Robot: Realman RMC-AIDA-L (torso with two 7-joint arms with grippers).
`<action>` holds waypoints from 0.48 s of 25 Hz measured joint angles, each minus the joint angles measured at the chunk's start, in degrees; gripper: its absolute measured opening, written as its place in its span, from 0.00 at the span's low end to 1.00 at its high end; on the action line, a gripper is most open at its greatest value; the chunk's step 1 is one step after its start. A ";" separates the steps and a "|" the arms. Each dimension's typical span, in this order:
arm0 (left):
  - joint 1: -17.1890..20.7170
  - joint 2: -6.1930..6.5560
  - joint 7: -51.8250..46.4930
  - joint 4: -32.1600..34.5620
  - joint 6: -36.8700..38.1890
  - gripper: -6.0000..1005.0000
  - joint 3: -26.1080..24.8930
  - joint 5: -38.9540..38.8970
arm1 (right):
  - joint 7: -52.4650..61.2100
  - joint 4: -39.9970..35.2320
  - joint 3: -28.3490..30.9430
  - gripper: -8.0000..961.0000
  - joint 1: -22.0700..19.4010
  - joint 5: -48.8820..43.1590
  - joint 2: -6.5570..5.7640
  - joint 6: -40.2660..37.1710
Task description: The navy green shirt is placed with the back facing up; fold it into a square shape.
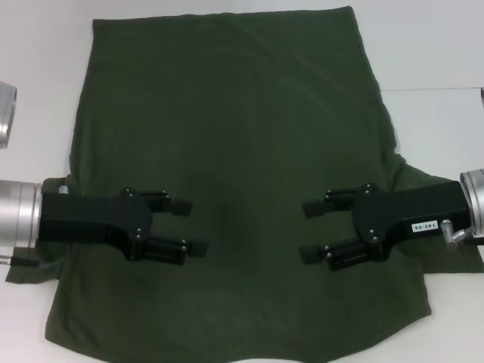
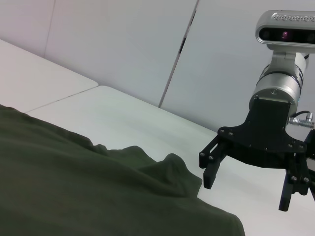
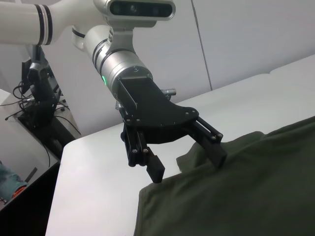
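The navy green shirt [image 1: 242, 128] lies spread flat on the white table [image 1: 423, 45], plain side up, and fills most of the head view. My left gripper [image 1: 189, 225] is over its near left part, open and pointing inward. Opposite it, my right gripper [image 1: 308, 231] is over the near right part, also open, and their tips are roughly a hand's width apart. Neither holds any cloth. The left wrist view shows the right gripper [image 2: 246, 191] just past the rumpled edge of the shirt [image 2: 74, 187]. The right wrist view shows the left gripper [image 3: 188, 164] above the shirt [image 3: 246, 191].
A sleeve [image 1: 427, 189] sticks out under my right arm, and a smaller bunch of cloth [image 1: 60, 185] lies by my left arm. A table seam [image 1: 435, 89] runs off to the right. Cables and dark equipment [image 3: 34, 98] stand beyond the table's left side.
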 joint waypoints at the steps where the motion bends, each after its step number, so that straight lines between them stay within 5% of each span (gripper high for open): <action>1: 0.00 0.00 0.00 -0.01 0.00 0.90 0.01 0.01 | 0.00 0.00 0.00 0.95 0.00 0.00 0.00 0.00; 12: 0.00 -0.04 0.00 0.00 0.00 0.90 0.14 0.01 | 0.00 0.00 0.00 0.95 0.00 0.00 -0.17 0.00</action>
